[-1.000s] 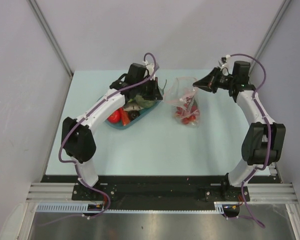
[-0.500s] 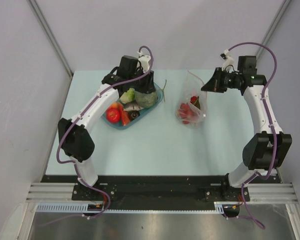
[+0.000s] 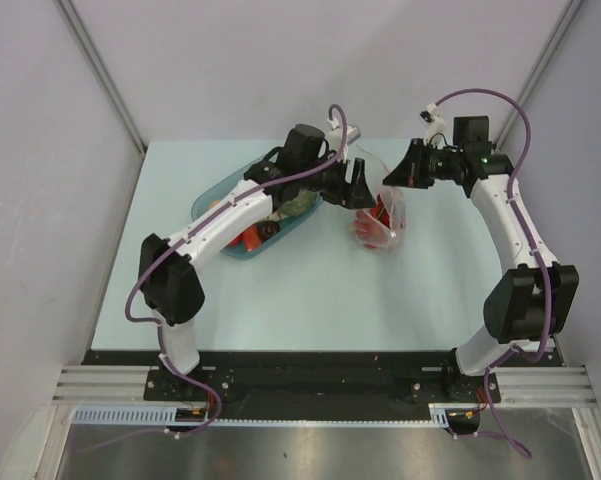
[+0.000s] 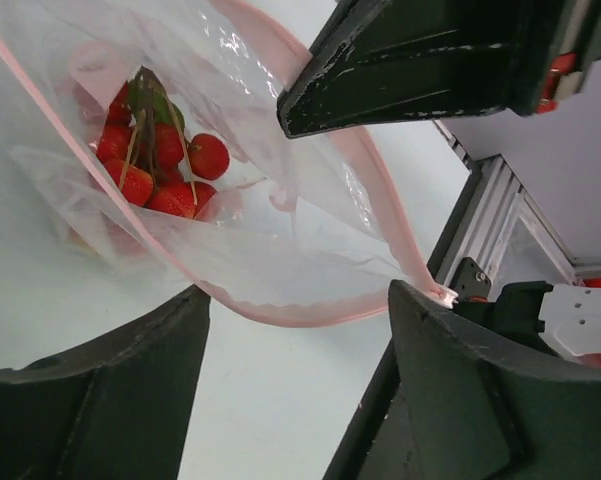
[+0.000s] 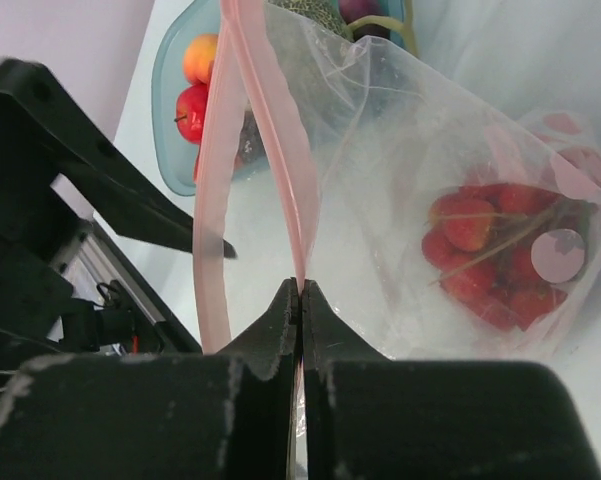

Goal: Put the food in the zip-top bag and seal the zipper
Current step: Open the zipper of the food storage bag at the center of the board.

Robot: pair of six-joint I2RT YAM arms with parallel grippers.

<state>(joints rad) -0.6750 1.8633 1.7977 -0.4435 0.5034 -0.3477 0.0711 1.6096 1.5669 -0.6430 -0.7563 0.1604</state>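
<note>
The zip-top bag (image 3: 385,222) lies right of centre, with small red pieces (image 4: 155,165) of food low inside it. My right gripper (image 5: 300,287) is shut on one lip of the bag's pink zipper (image 5: 280,150) and holds the mouth up. The other lip (image 4: 310,312) sags just past the fingertips of my left gripper (image 4: 298,300), which is open with nothing between its fingers. In the top view the left gripper (image 3: 363,188) sits at the bag's mouth, facing the right gripper (image 3: 390,175). More food, an orange (image 5: 202,58) and a red tomato (image 5: 192,105), lies in the tray.
The blue oval tray (image 3: 212,192) sits left of the bag, mostly under my left arm, with a green squash (image 3: 300,205) showing in it. Grey walls close in the table on three sides. The aluminium rail (image 3: 310,385) runs along the near edge.
My left gripper swung right, from above the tray to the bag's mouth, and its jaws opened. The right gripper stayed shut on the bag's lip and shifted slightly left.
</note>
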